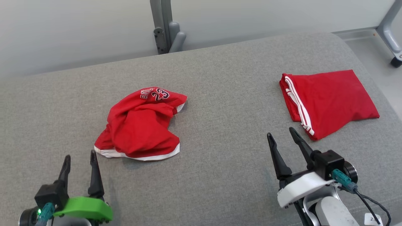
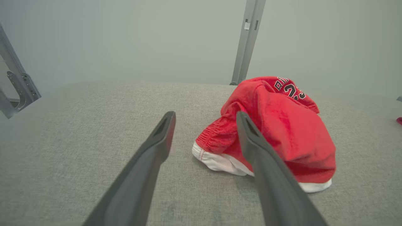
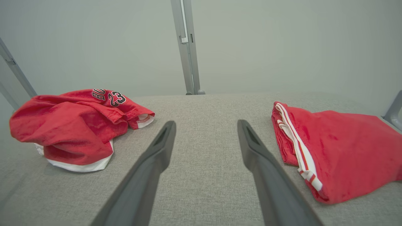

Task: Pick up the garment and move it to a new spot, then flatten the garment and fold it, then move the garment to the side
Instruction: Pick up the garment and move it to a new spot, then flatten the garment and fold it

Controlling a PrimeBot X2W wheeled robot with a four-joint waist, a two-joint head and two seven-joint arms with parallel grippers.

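1. Two red garments lie on the grey padded surface [image 1: 220,94]. The crumpled garment [image 1: 139,125] sits left of centre, just ahead of the left gripper [image 1: 80,154] and a little to its right, clear of the fingers.
2. Left gripper: fingers spread wide, holding nothing. From its wrist camera, the right finger overlaps the heap's near edge.
3. Right gripper [image 1: 280,131] — fingers likewise wide and empty — is well apart from the crumpled garment, near a corner of the folded garment [image 1: 329,100].
4. Bunched into a loose mound, the crumpled garment shows a white hem along its near edge and a black-and-white "23" on its far side.
5. Behind the woven surface is a pale wall with a grey metal post [image 1: 165,25]; at far right, a frame leg [image 1: 389,31] ends in a black caster.
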